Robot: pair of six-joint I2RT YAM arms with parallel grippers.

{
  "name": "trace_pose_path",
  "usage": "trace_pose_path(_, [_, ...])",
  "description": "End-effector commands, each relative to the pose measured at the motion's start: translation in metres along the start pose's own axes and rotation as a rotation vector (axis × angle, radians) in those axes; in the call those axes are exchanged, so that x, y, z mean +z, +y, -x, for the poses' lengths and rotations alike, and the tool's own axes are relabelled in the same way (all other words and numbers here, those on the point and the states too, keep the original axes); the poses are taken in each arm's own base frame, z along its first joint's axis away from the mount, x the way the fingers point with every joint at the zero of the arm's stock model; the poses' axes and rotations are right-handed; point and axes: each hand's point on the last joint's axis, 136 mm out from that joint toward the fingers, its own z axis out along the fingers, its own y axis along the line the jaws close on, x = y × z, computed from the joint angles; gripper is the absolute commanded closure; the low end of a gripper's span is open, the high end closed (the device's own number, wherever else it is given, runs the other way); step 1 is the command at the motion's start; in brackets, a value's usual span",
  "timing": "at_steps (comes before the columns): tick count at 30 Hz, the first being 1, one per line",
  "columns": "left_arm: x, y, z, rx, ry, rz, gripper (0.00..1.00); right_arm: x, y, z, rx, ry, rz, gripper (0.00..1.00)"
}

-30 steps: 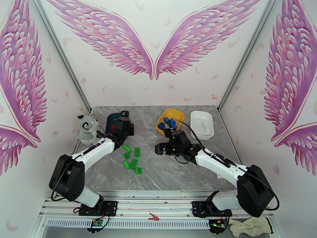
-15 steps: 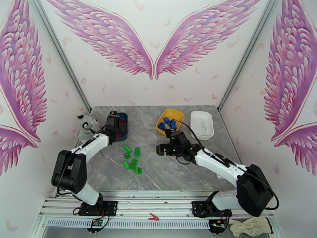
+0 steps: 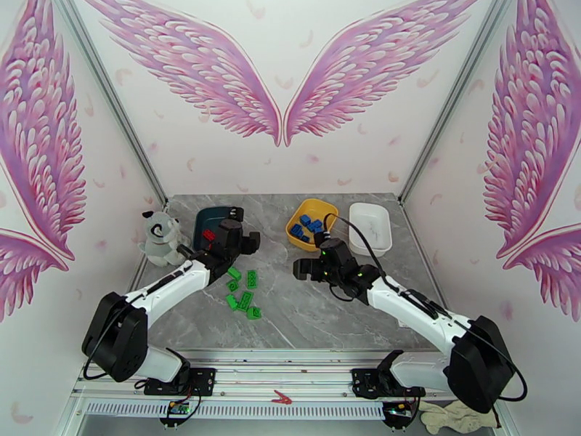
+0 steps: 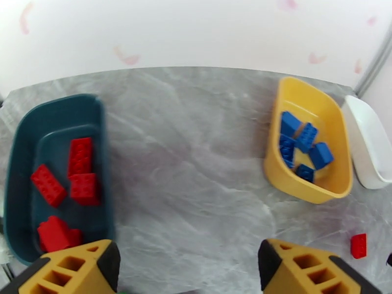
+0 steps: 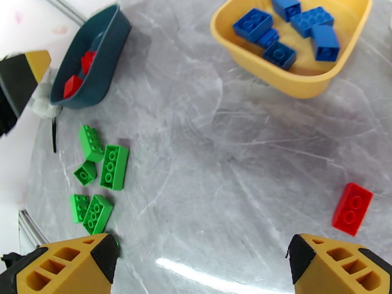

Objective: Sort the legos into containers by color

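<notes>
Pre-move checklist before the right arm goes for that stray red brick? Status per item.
1. The right gripper is open and empty: ok.
2. The stray red brick lies flat on the table, nothing crowding it: ok.
3. The left gripper is open and empty: ok.
4. The teal tray holds only red bricks, with room left: ok.
5. The yellow tray holds only blue bricks: ok.
6. The green bricks sorted: not ok, they lie loose on the table; the white tray looks empty.
</notes>
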Motion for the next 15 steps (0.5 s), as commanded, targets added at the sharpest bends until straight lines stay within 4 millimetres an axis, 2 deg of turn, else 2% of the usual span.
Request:
trace_pose_path(1, [-0.01, -0.034, 0.001, 0.032, -0.038, -0.074, 0.19, -0.005, -0.026, 0.003, 0.041, -0.027, -0.097, 0.0])
trace_pose_path(9, [-0.018, -0.099, -0.029, 0.115, -0.023, -0.153, 0.21, -0.001, -0.071, 0.0, 0.209, -0.022, -0.153, 0.0])
trace_pose_path(15, [-0.014, -0.144, -0.062, 0.151, 0.012, -0.24, 0.21, -0.003, -0.107, -0.006, 0.371, -0.023, -0.167, 0.01])
